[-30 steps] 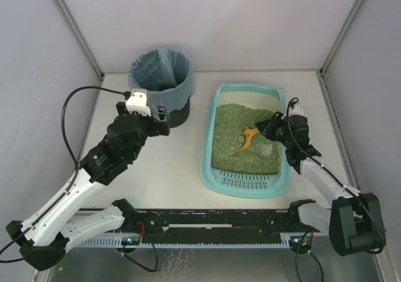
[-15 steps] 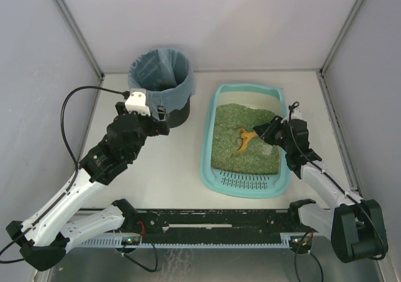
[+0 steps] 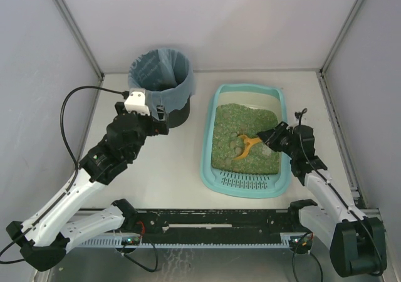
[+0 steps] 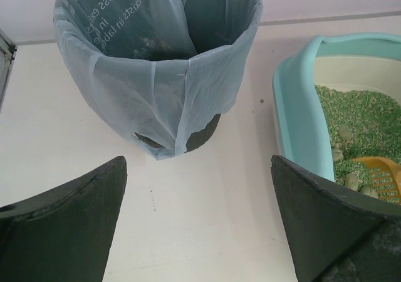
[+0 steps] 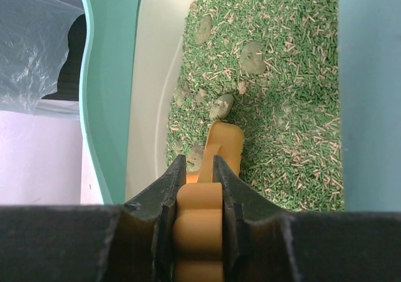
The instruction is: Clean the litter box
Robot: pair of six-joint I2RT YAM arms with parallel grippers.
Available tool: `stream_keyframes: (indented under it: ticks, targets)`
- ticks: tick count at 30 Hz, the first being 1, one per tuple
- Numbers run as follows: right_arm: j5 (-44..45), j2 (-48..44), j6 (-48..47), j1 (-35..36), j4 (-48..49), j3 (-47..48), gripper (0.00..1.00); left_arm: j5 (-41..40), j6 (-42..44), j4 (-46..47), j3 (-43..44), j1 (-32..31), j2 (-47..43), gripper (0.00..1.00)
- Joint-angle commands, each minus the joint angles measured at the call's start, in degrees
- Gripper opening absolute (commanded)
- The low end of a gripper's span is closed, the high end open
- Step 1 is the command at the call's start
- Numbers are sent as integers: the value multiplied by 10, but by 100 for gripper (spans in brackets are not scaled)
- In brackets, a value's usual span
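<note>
The light-teal litter box (image 3: 210,135) lies right of centre, full of green litter, its slotted grille at the near end. It also shows in the left wrist view (image 4: 294,119) and the right wrist view (image 5: 103,88). My right gripper (image 3: 270,136) is shut on the handle of an orange slotted scoop (image 3: 244,146), whose head rests in the litter. In the right wrist view the scoop (image 5: 222,147) lies among several grey clumps (image 5: 220,106). My left gripper (image 3: 160,120) is open and empty, hanging above the table in front of the bin.
A round black bin (image 3: 160,84) lined with a blue bag stands at the back left, also in the left wrist view (image 4: 160,56). Grey enclosure walls stand close on both sides and at the back.
My right gripper has drawn toward the near side with the scoop. The left arm has not moved.
</note>
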Motion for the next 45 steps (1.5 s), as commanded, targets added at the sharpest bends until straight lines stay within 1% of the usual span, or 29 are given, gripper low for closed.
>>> stream_keyframes:
  ticks: [1,6,11,21,26,34,41,45]
  targets:
    - [-34,-28,42,-11,42,-1,0,-8,-5,19,-15,5,0,100]
    - [-22,-50,47,-22,40,-1,0,-13,-3,18,-15,5,4,100]
    - [-18,-39,66,-43,79,-1,0,-20,-2,16,-16,5,13,100]
    - [-76,43,103,-88,185,-2,0,-23,-2,10,-11,9,25,100]
    - [-95,57,112,-104,215,-2,0,-15,-6,12,-13,24,20,100]
    - [-127,72,118,-128,235,-2,0,-8,-7,11,-12,32,22,100]
    - [-144,65,131,-144,255,-9,0,-5,-10,11,-13,35,17,100]
    - [-160,60,166,-161,290,-21,0,-5,-12,14,-14,39,13,100]
